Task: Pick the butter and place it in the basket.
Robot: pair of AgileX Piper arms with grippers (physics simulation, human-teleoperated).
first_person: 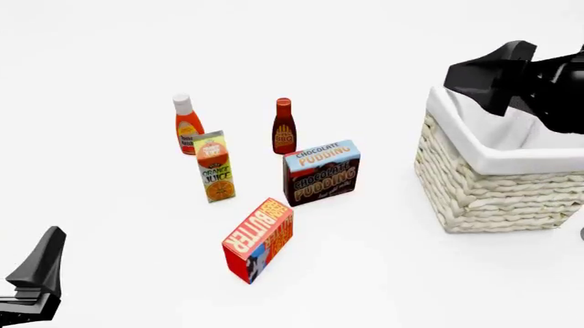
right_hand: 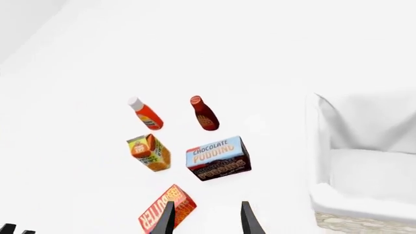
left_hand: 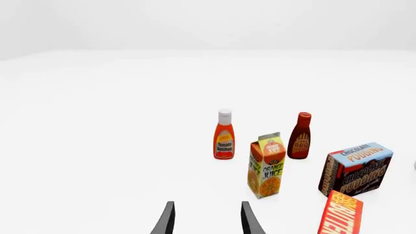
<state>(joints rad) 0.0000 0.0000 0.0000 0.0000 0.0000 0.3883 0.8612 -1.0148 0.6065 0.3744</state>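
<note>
Five grocery items crowd mid-counter, and the butter lies nearest the arms' edge, just beside the chocolate pudding box. The basket stands well apart toward the right edge. Both pincers are empty: the left pincer and the right pincer each show parted fingers with nothing between. Likely risks: closing on the pudding box by mistake, nudging the orange juice carton over, or clipping the basket rim when carrying.

butter nearest, before pudding box | juice carton left | basket far right
</note>
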